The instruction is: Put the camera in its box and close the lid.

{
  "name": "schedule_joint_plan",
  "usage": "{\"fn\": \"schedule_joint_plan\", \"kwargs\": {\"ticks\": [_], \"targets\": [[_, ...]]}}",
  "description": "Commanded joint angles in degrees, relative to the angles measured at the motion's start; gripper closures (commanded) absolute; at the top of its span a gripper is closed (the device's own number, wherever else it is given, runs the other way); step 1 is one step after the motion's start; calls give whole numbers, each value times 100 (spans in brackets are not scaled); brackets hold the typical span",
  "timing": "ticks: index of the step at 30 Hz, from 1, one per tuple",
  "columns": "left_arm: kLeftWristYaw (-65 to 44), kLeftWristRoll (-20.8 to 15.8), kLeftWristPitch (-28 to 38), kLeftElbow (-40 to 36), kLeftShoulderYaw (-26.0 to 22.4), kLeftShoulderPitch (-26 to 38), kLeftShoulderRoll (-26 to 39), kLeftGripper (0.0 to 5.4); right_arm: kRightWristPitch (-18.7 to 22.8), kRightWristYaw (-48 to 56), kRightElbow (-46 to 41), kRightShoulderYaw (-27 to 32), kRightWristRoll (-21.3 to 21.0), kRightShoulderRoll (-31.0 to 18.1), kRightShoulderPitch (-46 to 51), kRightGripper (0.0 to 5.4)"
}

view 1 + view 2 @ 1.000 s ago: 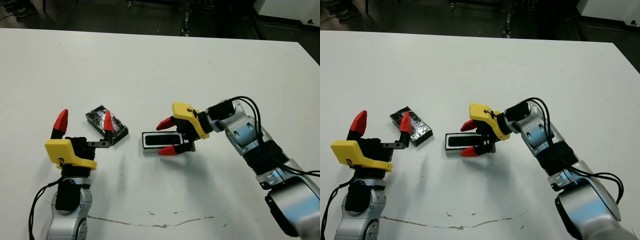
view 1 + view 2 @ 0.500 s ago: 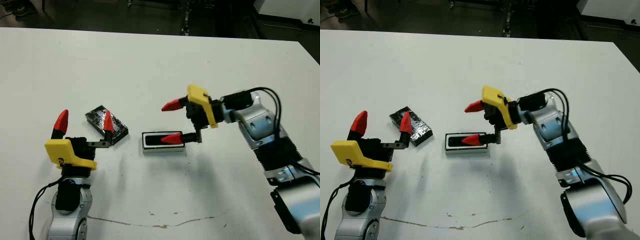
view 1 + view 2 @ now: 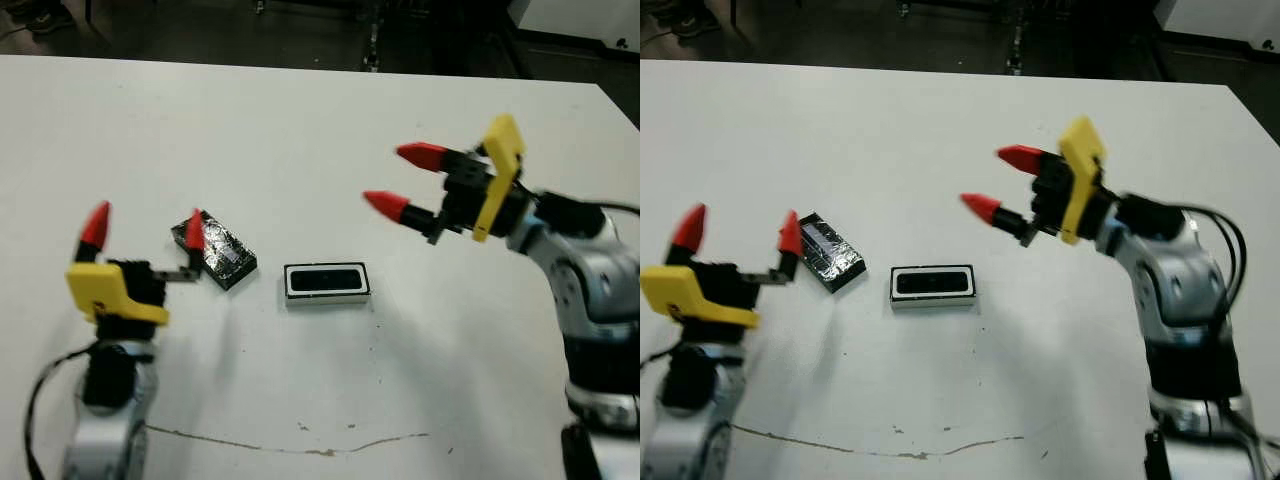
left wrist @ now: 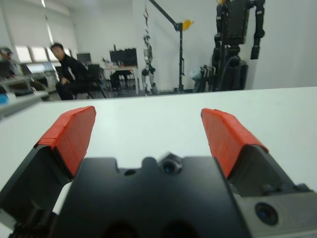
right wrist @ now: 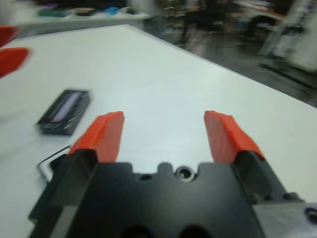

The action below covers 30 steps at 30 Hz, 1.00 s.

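camera (image 3: 327, 279) lies inside box (image 3: 289, 292), lid (image 3: 214, 250) just beside; left hand (image 3: 141, 232) and right hand (image 3: 405, 180) both spread, empty.

White table (image 3: 300, 120) with box (image 3: 327, 281), lid (image 3: 220, 253) beside it.

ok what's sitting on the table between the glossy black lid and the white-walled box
Nothing: in the left eye view only bare white table separates the glossy black rectangular lid from the white-walled box holding the slim black camera.

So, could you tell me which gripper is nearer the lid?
The left gripper: one red finger is beside the lid, while the right gripper is raised well away.
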<state>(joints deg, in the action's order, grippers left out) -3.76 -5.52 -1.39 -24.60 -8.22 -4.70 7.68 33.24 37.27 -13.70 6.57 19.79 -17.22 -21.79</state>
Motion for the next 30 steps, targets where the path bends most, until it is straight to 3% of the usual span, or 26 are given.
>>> {"fn": "schedule_joint_plan", "kwargs": {"ticks": [1, 7, 11, 14, 17, 19, 23, 30], "targets": [[-297, -187, -325, -137, -237, 238, 438, 0, -64, -589, -396, 359, 201, 267, 611, 185], [-990, -543, -865, -176, -539, 783, 1328, 0, -364, -1308, -1151, 713, 378, 597, 1687, 286], [-2335, -998, -1308, 333, -599, 1526, 2573, 0, -364, -1588, -1463, 901, 639, 718, 2214, 358], [-4020, -1349, -1582, 1421, -252, 2637, 3646, 0, -400, -1732, -1578, 930, 783, 798, 2489, 410], [-5205, -1255, -1961, 2312, 447, 3806, 4151, 0, -453, -1813, -1579, 883, 832, 842, 2565, 458], [-5993, -832, -1770, 2874, 1104, 4606, 4325, 0, -448, -1852, -1574, 858, 891, 864, 2575, 493], [-7171, 205, -711, 3687, 2227, 5809, 4309, 0, -452, -1964, -1590, 784, 916, 836, 2591, 539], [-8256, 1750, 366, 4155, 3667, 6837, 3878, 0, -483, -2065, -1568, 710, 943, 830, 2649, 539]]}}
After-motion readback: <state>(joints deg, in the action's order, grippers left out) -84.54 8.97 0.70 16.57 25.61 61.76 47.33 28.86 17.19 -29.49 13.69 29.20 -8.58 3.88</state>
